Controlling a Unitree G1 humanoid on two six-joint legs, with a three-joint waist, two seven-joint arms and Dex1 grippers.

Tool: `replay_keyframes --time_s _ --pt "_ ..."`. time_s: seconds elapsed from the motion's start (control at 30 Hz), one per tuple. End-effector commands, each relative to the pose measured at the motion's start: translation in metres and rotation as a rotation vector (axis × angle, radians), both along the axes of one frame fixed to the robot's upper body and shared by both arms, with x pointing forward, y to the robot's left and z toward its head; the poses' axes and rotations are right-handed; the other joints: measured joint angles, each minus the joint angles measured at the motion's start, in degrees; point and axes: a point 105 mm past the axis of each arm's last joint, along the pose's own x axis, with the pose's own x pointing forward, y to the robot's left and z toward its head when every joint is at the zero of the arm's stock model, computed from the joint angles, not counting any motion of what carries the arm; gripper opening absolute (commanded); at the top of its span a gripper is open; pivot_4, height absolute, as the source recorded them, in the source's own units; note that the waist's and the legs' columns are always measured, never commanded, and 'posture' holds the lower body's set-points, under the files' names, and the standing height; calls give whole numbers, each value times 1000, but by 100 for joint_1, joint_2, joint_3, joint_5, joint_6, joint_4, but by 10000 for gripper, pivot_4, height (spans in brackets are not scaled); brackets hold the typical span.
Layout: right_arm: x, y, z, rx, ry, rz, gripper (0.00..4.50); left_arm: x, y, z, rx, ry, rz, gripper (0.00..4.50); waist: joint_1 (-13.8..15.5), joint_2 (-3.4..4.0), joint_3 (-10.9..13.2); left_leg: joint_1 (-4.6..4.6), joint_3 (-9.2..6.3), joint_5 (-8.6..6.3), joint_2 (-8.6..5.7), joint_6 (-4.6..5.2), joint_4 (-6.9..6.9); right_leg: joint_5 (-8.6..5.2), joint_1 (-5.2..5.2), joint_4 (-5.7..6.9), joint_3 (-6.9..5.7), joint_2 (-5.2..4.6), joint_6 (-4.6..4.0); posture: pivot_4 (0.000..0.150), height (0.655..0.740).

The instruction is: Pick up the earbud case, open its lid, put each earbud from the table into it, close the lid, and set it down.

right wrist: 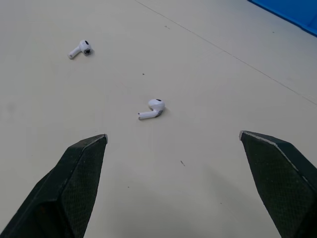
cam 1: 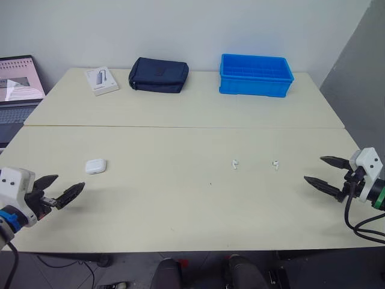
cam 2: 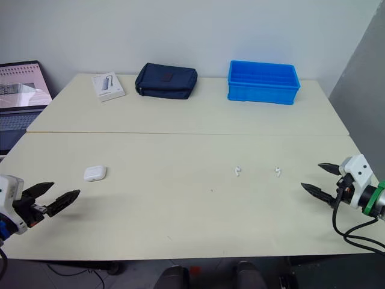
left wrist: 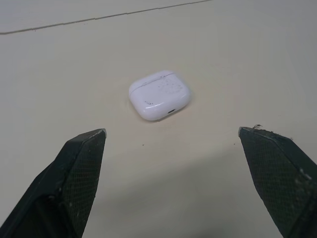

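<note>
A white earbud case [cam 1: 95, 166] lies shut on the cream table, left of centre; the left wrist view has the case [left wrist: 160, 94] just ahead of the fingers. My left gripper [cam 1: 63, 189] hovers open near the front left edge, short of the case. Two white earbuds lie right of centre: one earbud [cam 1: 234, 163] nearer the middle, the other earbud [cam 1: 275, 164] further right. In the right wrist view the nearer earbud [right wrist: 153, 109] is ahead and the farther earbud [right wrist: 80, 49] beyond it. My right gripper [cam 1: 319, 172] is open at the right edge, empty.
At the back of the table stand a blue plastic bin [cam 1: 255, 75], a dark navy pouch [cam 1: 159, 75] and a small white box [cam 1: 101, 80]. A laptop [cam 1: 18, 87] sits off the table's left side. A seam [cam 1: 180, 126] runs across the table's middle.
</note>
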Motion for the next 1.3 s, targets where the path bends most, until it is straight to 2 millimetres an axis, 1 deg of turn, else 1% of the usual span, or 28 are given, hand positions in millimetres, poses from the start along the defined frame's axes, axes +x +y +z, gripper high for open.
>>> replay_keyframes --time_s 0.03,0.13,0.17,0.27,0.4,0.5,0.6,0.73,0.83,0.93,1.2,1.3 --pt "1 13 24 -20 -69 68 44766 0 -5 10 0 -46 25 45000 -2 0 0 0 0 0 0 0 1 0 1 0 0 0 1 1500 7324" --pt "3 37 38 -2 -91 159 44766 2 -10 2 -30 -50 91 45000 -9 0 0 1 -1 0 0 0 2 2 2 0 2 0 3 1500 7324" --pt "3 50 45 1 -97 210 44766 5 -12 -2 -51 -55 117 45000 -14 0 0 3 -1 0 0 0 3 4 2 1 3 0 2 1500 7324" --pt "1 73 56 -2 -95 301 44766 9 -16 -7 -79 -66 178 45000 -11 -5 -3 5 -8 1 1 0 6 8 7 3 0 3 0 1500 7324" --pt "1 115 76 6 -109 452 44766 26 -15 -20 -116 -68 307 45000 2 -8 -5 5 -12 1 -1 0 10 10 12 2 -2 3 2 1500 7324" --pt "1 132 86 23 -111 507 44766 35 -14 -27 -118 -61 361 45000 9 -16 -9 4 -13 1 -2 1 13 17 12 1 -1 3 5 1500 7324" --pt "1 151 89 -23 -100 593 44766 49 -23 -35 -150 -37 352 45000 9 -23 -13 0 -13 1 -2 1 12 21 12 -4 -1 3 -3 1500 7324" --pt "1 167 91 -47 -87 678 44766 61 -24 -43 -173 -7 387 45000 21 -28 -13 -3 -16 1 -3 1 12 26 9 -3 -5 4 -10 1500 7324" --pt "0 176 94 -39 -86 726 44766 68 -29 -51 -165 44 365 45000 21 -27 -14 -2 -17 1 -3 1 12 26 9 0 -5 4 -9 1500 7324" --pt "-3 183 94 -42 -84 772 44766 76 -35 -51 -167 59 342 45000 33 -24 -15 0 -17 2 -4 2 12 26 10 1 -5 4 -7 1500 7324" --pt "-9 183 95 -29 -59 807 44766 86 -46 -47 -171 54 316 45000 53 -22 -17 1 -16 3 -5 2 14 28 13 2 -5 2 -7 1500 7324" --pt "-8 180 94 -39 -54 803 44766 87 -56 -45 -199 32 325 45000 53 -22 -17 0 -16 3 -5 2 14 30 13 0 -4 1 -9 1500 7324"
